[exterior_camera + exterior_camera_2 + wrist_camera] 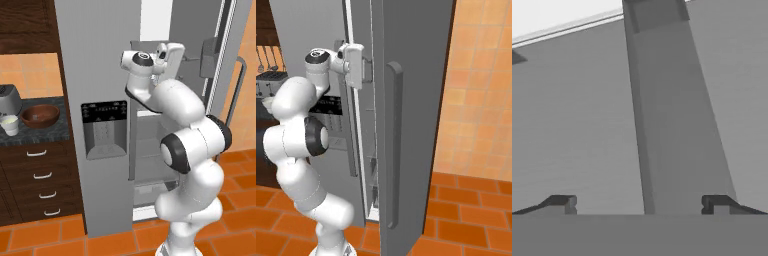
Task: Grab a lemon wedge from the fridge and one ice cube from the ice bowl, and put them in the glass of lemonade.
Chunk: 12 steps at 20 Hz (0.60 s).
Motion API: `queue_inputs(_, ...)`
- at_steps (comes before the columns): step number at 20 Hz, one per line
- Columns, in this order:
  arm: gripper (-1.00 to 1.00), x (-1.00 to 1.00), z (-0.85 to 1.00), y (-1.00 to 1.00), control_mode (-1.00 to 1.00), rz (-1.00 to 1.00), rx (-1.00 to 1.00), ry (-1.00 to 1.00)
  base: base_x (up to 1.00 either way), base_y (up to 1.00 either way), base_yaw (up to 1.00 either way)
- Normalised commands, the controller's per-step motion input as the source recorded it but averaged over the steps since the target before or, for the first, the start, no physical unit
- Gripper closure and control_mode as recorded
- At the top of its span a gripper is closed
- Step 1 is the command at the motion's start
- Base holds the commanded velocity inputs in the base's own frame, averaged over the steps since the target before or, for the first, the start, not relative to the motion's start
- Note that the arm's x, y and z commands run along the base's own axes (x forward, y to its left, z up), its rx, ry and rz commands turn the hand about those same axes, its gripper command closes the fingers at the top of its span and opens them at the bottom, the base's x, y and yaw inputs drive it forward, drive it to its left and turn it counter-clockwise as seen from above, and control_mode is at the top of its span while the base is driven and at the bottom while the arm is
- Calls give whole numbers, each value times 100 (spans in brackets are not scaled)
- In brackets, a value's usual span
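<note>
Your gripper stands released, its 2 fingertips spread wide, with a grey vertical bar of the fridge running up between them, just ahead. Well off to the jaws' left, on the dark counter, the ice bowl sits just beside the glass of lemonade.

No legible text anywhere — fridge dispenser panel markings too blurry.
</note>
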Motion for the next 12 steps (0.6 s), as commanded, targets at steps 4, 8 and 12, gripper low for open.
queue_inputs(4, -100, -13, -2, -80, -100, -25, 1, 0, 0, 0, 0)
queue_inputs(8, -100, -1, -10, -89, -100, -24, 2, 1, 0, 0, 0)
queue_inputs(12, -100, 0, 0, -89, -100, -22, 3, 1, 0, 0, 0)
